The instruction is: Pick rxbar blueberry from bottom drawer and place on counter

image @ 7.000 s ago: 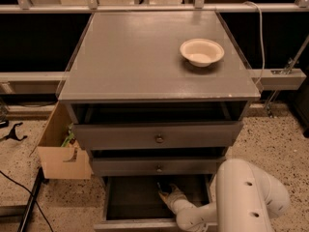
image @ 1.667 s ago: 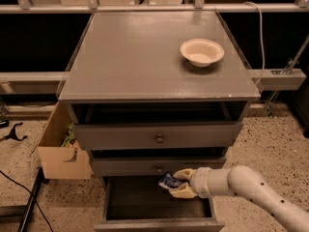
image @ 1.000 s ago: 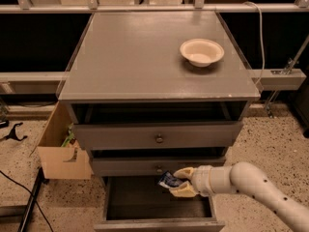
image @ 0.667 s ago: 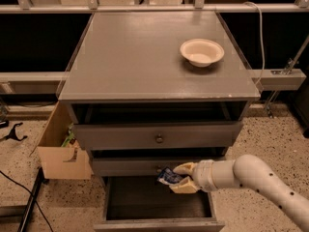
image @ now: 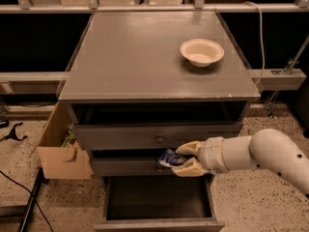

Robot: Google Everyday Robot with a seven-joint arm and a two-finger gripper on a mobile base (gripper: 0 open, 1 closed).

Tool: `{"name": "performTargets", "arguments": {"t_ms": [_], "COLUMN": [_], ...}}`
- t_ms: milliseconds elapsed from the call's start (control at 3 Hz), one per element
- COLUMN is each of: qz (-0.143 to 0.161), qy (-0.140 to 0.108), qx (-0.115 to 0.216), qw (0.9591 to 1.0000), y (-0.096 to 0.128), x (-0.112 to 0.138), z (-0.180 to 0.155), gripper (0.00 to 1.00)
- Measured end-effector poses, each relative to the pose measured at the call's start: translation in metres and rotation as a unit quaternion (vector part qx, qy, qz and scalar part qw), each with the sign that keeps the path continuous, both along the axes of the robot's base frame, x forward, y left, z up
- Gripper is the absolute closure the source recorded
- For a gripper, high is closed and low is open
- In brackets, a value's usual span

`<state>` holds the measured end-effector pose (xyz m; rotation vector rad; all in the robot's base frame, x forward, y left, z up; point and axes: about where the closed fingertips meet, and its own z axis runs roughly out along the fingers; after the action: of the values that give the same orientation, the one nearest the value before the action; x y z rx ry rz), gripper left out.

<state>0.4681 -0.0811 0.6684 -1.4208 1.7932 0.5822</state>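
The end effector [image: 179, 159] is now out of the bottom drawer [image: 159, 224] and hangs in front of the middle drawer [image: 128, 167]. Its two pale fingers are clamped above and below the rxbar blueberry [image: 168, 158]. The bar's dark blue wrapper sticks out to the left of the fingertips and is carried in the air, touching no surface. The bottom drawer stands open directly below the end effector, and nothing can be made out in its dark inside. The counter [image: 145, 57] lies well above the end effector, past the knobbed top drawer [image: 158, 139]. A bowl [image: 202, 51] stands on the counter, up and slightly to the right.

I judge the pick to be done; what remains is the lift to the counter and the release. The front edge of the counter sits above the end effector, so the climb probably has to swing outward first to clear it.

Seven seconds ago the end effector was down inside the bottom drawer, with the arm [image: 270, 153] bulking large in the foreground. About two seconds ago the bar was already gripped, at the lower edge of the middle drawer. Since then the end effector has risen a little and the forearm has become more level. The bowl, the drawers and the cardboard box [image: 60, 156] far to the left have not moved.
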Motion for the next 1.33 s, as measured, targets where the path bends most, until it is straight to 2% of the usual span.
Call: {"name": "performTargets", "arguments": {"t_ms": [333, 667, 1333], "qz": [0.000, 0.002, -0.004], "qy": [0.000, -0.014, -0.060], "qx": [0.000, -0.011, -0.047], "qw": [1.0000, 0.9998, 0.9971], "y": [0.000, 0.002, -0.003], "x": [0.000, 0.009, 0.035], "z": [0.000, 0.038, 0.163], "gripper": [1.00, 1.00, 1.00]}}
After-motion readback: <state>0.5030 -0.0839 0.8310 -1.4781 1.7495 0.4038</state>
